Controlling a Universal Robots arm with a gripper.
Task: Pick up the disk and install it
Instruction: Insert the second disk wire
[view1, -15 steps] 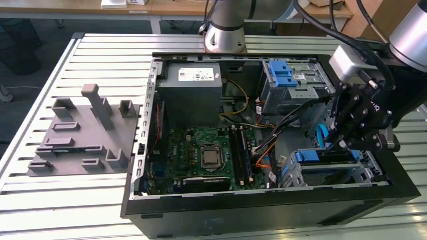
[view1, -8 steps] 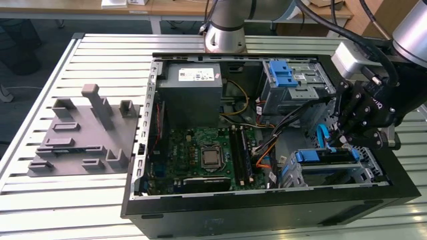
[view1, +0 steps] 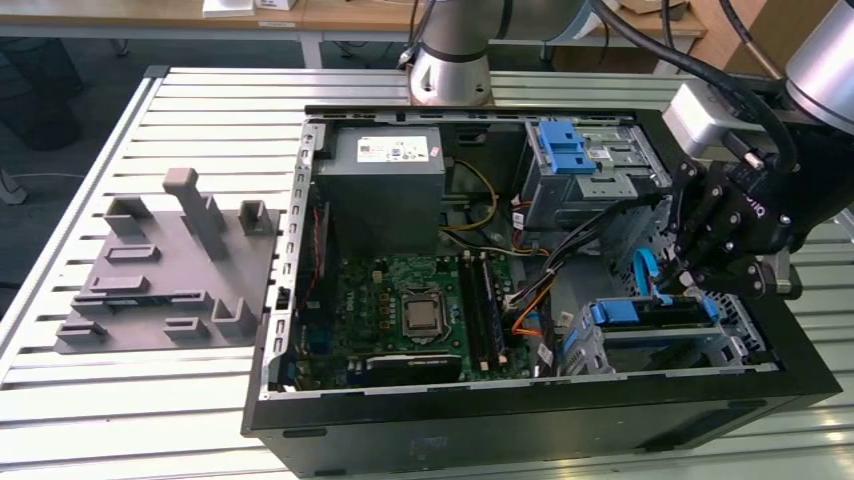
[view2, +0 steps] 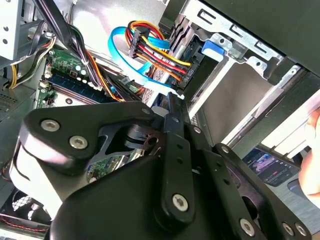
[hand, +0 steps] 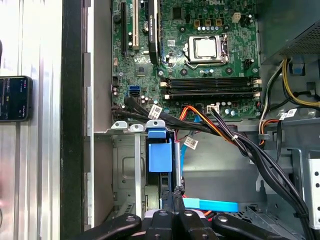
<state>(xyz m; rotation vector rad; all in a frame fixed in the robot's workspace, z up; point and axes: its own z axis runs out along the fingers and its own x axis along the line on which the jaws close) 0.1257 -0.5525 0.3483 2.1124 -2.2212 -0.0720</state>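
The disk (view1: 650, 312) stands on edge inside the lower drive cage (view1: 727, 350) at the front corner of the open computer case, on the exterior view's right. Its blue carrier rail faces up. In the first wrist view the same blue rail (hand: 159, 155) sits in the cage slot (hand: 125, 170). My gripper (view1: 683, 288) hangs just above the disk's far end. Both wrist views show the black fingers pressed together, in the first (hand: 176, 192) and in the second (view2: 172, 102), with nothing between them. Whether the tips touch the disk I cannot tell.
Bundled cables (hand: 235, 140) and a flat blue cable (hand: 215, 205) run beside the gripper. The upper cage with a blue latch (view1: 571, 150), the grey power supply (view1: 387, 160) and the motherboard (view1: 414, 310) fill the case. A grey fixture (view1: 160, 270) and a phone (hand: 15, 97) lie on the table.
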